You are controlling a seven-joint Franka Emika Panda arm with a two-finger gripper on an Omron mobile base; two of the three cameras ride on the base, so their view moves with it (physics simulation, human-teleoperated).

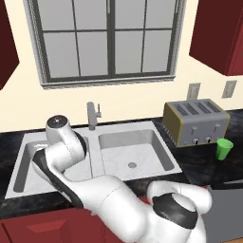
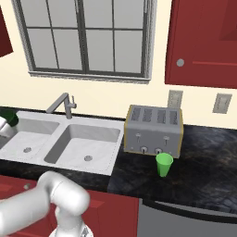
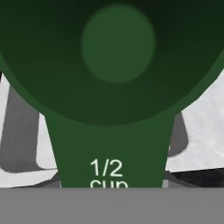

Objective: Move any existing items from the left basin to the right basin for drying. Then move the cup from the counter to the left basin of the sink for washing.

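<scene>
There is 1 sink with 2 basins, 1 faucet, 1 toaster, 1 light-green cup, 1 dark green measuring scoop and 2 wall outlets.

The gripper grasps the scoop by its flat handle. In the hand view the handle runs straight down to the gripper and the round bowl sits just beyond it. White writing on the handle reads "1/2" with "cup" beneath, the lower word partly cut off.

In the right base view the scoop is at the gripper, above the far edge of the left basin, which lies directly beneath the gripper with 1 small round drain on its floor. The right basin lies just beside the gripper, across the divider, and also has 1 round drain. The faucet stands behind the divider, near the gripper.

The toaster sits on the black counter, well away from the gripper, past the right basin. The light-green cup stands upright just in front of the toaster's right end, further still from the gripper.
</scene>
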